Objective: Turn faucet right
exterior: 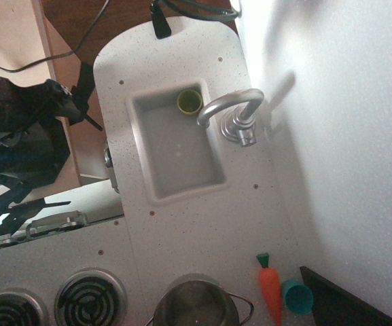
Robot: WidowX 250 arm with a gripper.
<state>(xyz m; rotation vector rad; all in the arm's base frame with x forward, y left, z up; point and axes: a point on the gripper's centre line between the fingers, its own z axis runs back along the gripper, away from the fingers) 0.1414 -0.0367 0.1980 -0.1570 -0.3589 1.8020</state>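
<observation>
The shiny silver faucet (231, 109) stands on its round base beside the right rim of the white sink (182, 178). Its curved spout arches toward the sink, with the tip over the rim next to a yellow-green cup (189, 102) in the basin's far corner. My black gripper (19, 207) hangs at the far left, off the counter's edge and well away from the faucet. Its two fingers look spread apart with nothing between them.
A white wall (345, 136) runs close behind the faucet on the right. An orange toy carrot (270, 288) and a teal cup (297, 297) lie at the bottom right. A metal pot (196, 304) and stove burners (90, 297) sit along the bottom. Black cables (162, 24) hang at the top.
</observation>
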